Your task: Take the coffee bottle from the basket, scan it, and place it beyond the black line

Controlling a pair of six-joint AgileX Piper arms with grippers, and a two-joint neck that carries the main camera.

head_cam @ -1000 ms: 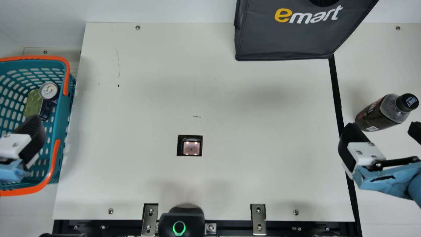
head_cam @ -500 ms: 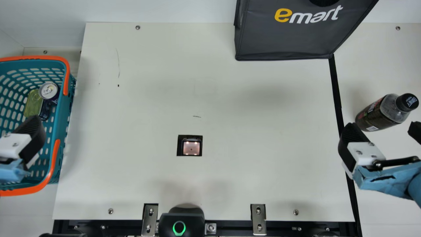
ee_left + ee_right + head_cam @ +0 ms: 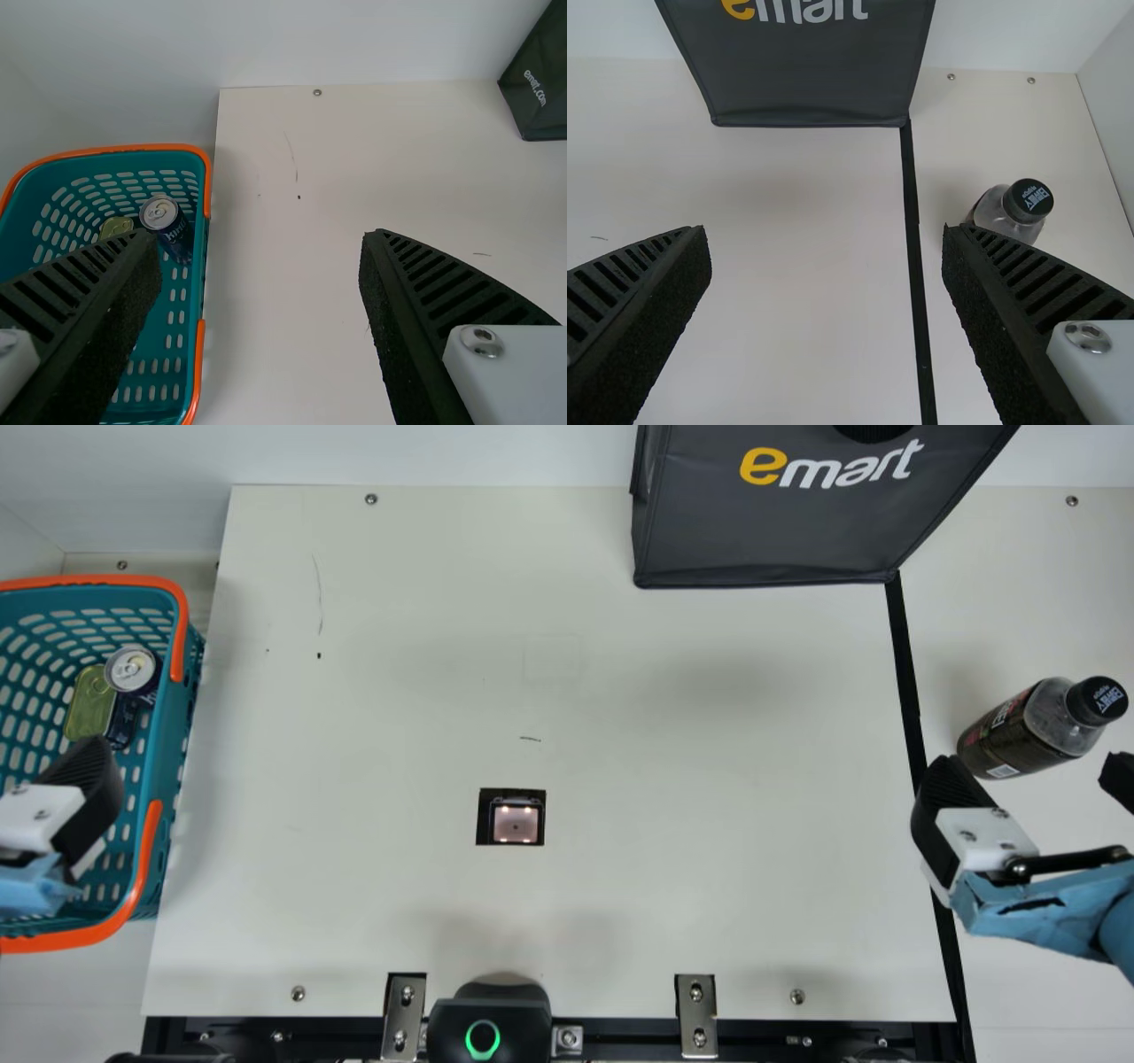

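The right gripper [image 3: 824, 235] has its fingers spread with nothing between them. Just ahead of it, the coffee bottle [image 3: 1023, 731] stands upright beyond the black line [image 3: 905, 673], on the side away from the scanner [image 3: 516, 822]. I judge the placing done; this hand is already drawn back, high above the bottle. Whether the scan registered I cannot tell.

In the right wrist view a finger hides the bottle's lower part, and in the main view another overlaps its near edge. The main view also cuts that gripper off at the side.

Well to this hand's left, past the scanner, the left gripper [image 3: 261, 235] is also parted and empty. Ahead and left of that one, the basket [image 3: 168, 779] holds a can [image 3: 133, 669] and a tin [image 3: 89, 704]; the gripper covers part of the basket's inside, and the main view crops its outer side.
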